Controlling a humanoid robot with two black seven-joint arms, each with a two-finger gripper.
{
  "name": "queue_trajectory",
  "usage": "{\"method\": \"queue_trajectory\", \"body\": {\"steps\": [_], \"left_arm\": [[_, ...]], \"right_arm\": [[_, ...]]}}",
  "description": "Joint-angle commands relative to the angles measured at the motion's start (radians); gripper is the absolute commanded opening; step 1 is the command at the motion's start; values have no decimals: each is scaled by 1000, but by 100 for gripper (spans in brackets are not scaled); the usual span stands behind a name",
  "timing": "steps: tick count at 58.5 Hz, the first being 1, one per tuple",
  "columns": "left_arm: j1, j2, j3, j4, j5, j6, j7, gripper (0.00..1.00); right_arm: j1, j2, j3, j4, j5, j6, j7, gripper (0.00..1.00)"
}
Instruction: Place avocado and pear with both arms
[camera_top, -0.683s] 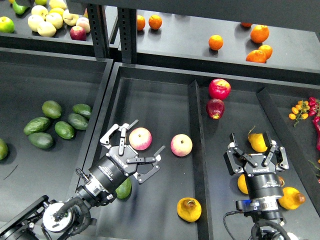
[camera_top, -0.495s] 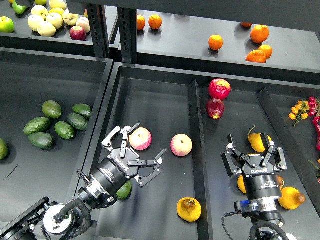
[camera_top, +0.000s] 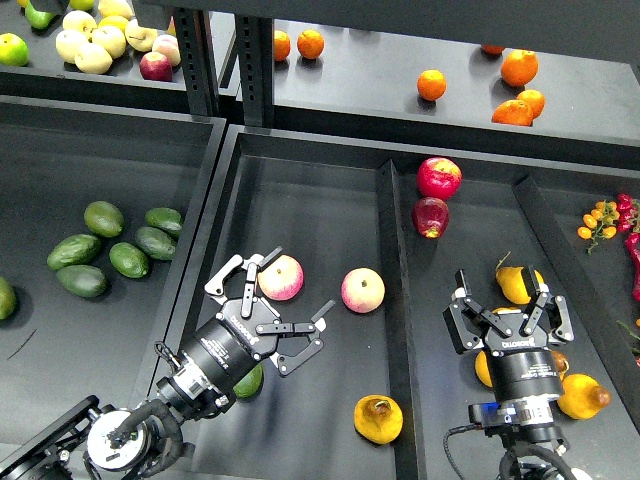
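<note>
The glossy green avocado lies in the middle tray, partly hidden under my left arm. The golden pear with a dark blemished patch lies at the front of the same tray, to the right of the avocado. My left gripper is open and empty, above and beyond the avocado, next to a pink-yellow apple. My right gripper is open and empty over the right tray, hovering above clean yellow pears.
A second pink-yellow apple lies mid-tray. Two red apples sit at the back of the right tray. Several dull avocados lie in the left tray. A raised divider separates the middle and right trays. Oranges are on the shelf behind.
</note>
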Motion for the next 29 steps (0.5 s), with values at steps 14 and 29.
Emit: {"method": "queue_trajectory", "body": {"steps": [14, 29], "left_arm": [[4, 0, -2, 0, 2, 0, 0, 99], [7, 0, -8, 0, 0, 0, 3, 99]], "right_arm": [[0, 0, 1, 0, 0, 0, 0, 100], [-1, 0, 1, -2, -2, 0, 0, 100]]}}
